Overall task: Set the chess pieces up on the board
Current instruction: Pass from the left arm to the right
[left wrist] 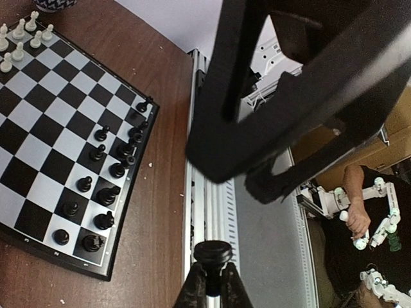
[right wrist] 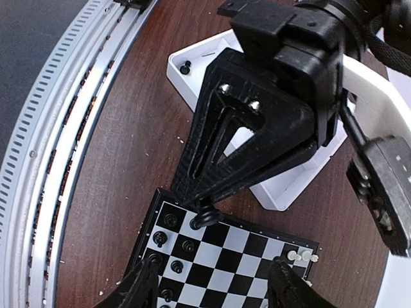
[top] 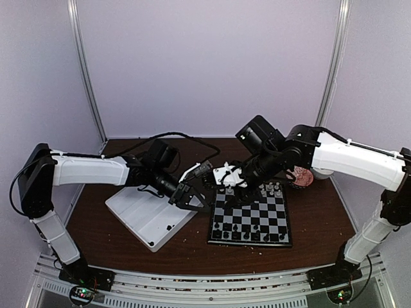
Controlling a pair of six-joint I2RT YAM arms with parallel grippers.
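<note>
My left gripper is shut on a tiny black chess piece, held just above the left edge of the board. Several black chess pieces stand in two rows along the board's near side. White pieces cluster at its far right corner. My right gripper hovers open over the board's far left part, with nothing between its fingers.
A white two-compartment tray lies left of the board, with two black pieces in it. A brownish round dish sits behind the board's right side. The metal rail runs along the table's near edge.
</note>
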